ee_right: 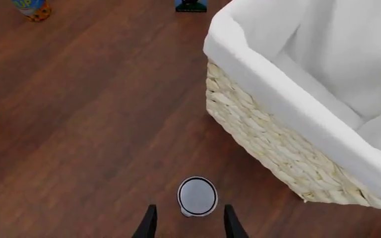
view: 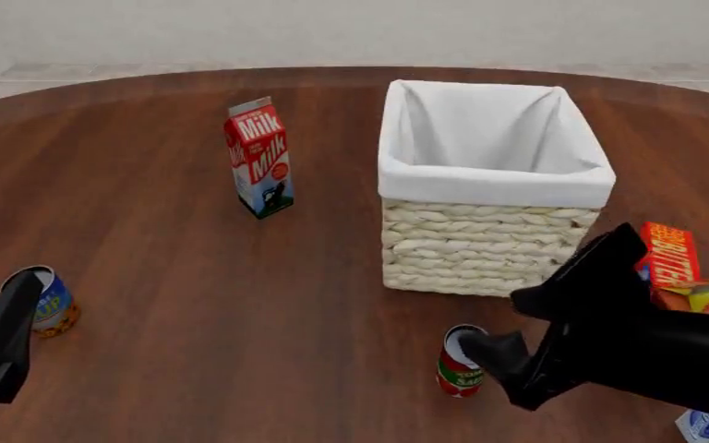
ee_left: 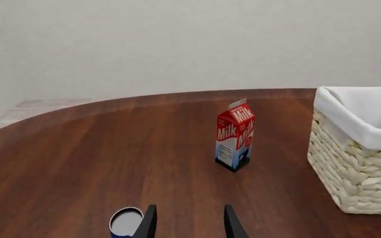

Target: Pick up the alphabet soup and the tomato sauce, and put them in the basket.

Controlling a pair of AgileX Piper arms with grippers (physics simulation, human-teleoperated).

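The alphabet soup [view: 49, 301], a blue can with an orange base, stands at the table's near left. My left gripper [view: 16, 309] is open right beside it. In the left wrist view the soup's grey top [ee_left: 125, 221] lies just outside one finger, not in the gap of the gripper [ee_left: 190, 219]. The tomato sauce [view: 458, 362], with its red, white and green label, stands upright in front of the basket [view: 490, 249]. My right gripper [view: 487, 354] is open at this can. In the right wrist view the sauce's top [ee_right: 197, 195] sits just ahead of and between the fingertips of the gripper [ee_right: 190, 220].
A milk carton [view: 259, 157] stands left of the basket, farther back. To the basket's right lie a red butter box [view: 671, 251] and an orange carton [view: 707, 295]. A blue-white pack [view: 705, 427] peeks out at the near right. The basket's white-lined wall [ee_right: 296, 114] rises close beside the right gripper.
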